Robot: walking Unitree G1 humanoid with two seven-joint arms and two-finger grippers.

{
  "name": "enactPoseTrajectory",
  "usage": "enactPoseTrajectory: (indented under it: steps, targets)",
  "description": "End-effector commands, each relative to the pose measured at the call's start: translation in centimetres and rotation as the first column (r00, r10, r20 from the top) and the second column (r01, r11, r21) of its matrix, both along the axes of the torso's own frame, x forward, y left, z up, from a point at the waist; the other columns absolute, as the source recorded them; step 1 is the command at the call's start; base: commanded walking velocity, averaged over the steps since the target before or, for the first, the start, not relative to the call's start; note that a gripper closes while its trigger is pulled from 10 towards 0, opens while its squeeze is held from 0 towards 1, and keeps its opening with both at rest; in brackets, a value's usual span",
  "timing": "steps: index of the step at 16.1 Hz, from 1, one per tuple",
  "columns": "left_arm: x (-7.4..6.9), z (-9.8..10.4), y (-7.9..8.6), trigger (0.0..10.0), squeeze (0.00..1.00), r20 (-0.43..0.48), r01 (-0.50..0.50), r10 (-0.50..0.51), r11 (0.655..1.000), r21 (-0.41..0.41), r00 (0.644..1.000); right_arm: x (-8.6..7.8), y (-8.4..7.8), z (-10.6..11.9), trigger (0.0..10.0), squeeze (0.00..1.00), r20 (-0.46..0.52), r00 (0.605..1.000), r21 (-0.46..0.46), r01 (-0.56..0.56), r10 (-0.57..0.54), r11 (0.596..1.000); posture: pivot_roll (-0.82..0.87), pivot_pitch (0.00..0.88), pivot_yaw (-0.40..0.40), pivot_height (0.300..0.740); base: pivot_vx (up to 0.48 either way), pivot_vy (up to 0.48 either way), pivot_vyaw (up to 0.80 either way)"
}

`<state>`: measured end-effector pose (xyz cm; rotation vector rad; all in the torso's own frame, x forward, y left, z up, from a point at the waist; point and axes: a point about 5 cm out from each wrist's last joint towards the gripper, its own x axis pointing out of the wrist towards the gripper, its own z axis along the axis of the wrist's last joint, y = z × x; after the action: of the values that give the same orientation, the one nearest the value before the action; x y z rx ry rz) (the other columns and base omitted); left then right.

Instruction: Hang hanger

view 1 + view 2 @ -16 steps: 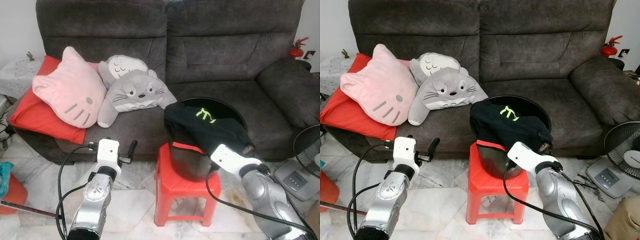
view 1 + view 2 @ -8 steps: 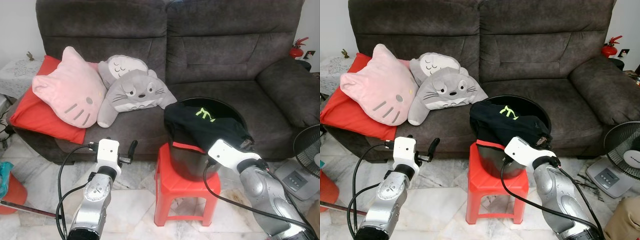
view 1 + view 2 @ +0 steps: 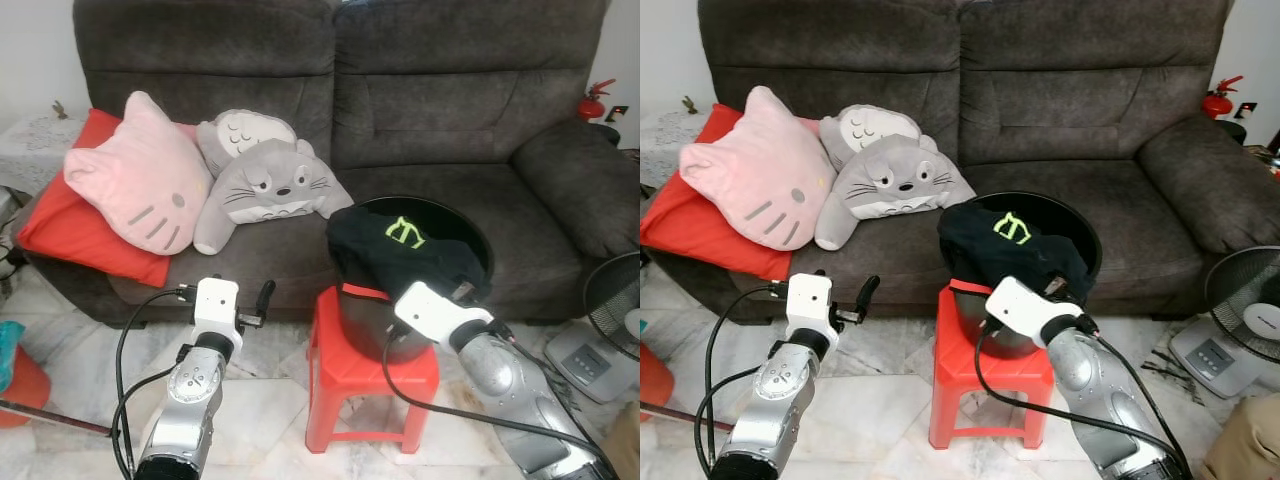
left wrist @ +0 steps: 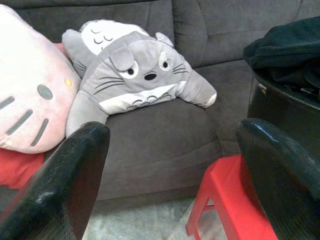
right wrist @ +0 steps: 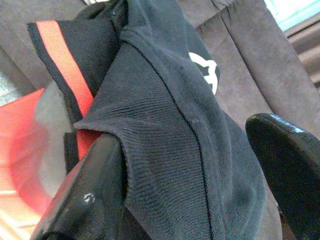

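A black garment with a green mark and a red-striped hem lies heaped over a black bucket standing on a red stool. My right arm reaches to the bucket's near side. In the right wrist view my right gripper is open, its fingers spread either side of a fold of the garment, one of them against the cloth. My left gripper is open and holds nothing, raised over the floor to the left of the stool and pointing at the sofa.
A dark grey sofa stands behind the stool, with a pink cat cushion, a grey plush and a red cushion on its left seat. A fan is on the floor at the right.
My right arm has moved left and closer to the bucket, its fingers still at the black garment. The left arm has stayed put.
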<state>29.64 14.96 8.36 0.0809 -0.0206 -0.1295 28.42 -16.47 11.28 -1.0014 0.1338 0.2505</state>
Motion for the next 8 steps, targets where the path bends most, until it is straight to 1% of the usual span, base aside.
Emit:
enactPoseTrajectory:
  steps: [1, 3, 4, 6, 8]
  targets:
    - [0.1, -0.2, 0.2, 10.0, 0.0, -0.003, -0.012, 0.012, 1.0, -0.005, 1.0, 0.1, 0.0, -0.1, 10.0, 0.0, -0.017, 1.0, -0.021, -0.012, 0.012, 1.0, -0.07, 0.0, -0.004, 0.74, 0.0, 0.0, 0.0]
    - [0.1, -0.2, 0.2, 10.0, 0.0, -0.002, -0.013, 0.013, 1.0, -0.005, 1.0, 0.1, -1.1, -0.2, 10.0, 0.0, -0.02, 0.998, -0.049, 0.062, -0.063, 0.997, -0.07, 0.0, -0.004, 0.74, 0.0, 0.0, 0.0]
    - [0.1, -0.2, 0.2, 10.0, 0.0, -0.002, -0.013, 0.013, 1.0, -0.005, 1.0, 0.2, -2.9, -0.2, 10.0, 0.0, -0.006, 0.986, -0.104, 0.166, -0.167, 0.981, -0.07, 0.0, -0.004, 0.74, 0.0, 0.0, 0.0]
    - [0.0, -0.1, 0.2, 10.0, 0.0, 0.0, -0.013, 0.013, 1.0, -0.005, 1.0, 0.1, -4.1, -0.2, 10.0, 0.0, -0.001, 0.976, -0.125, 0.215, -0.217, 0.969, -0.07, 0.0, -0.003, 0.74, 0.0, 0.0, 0.0]
    - [0.0, -0.1, 0.2, 10.0, 0.0, 0.0, -0.012, 0.012, 1.0, -0.005, 1.0, 0.1, -4.4, -0.2, 10.0, 0.0, 0.005, 0.975, -0.135, 0.223, -0.224, 0.965, -0.07, 0.0, -0.001, 0.74, 0.0, 0.0, 0.0]
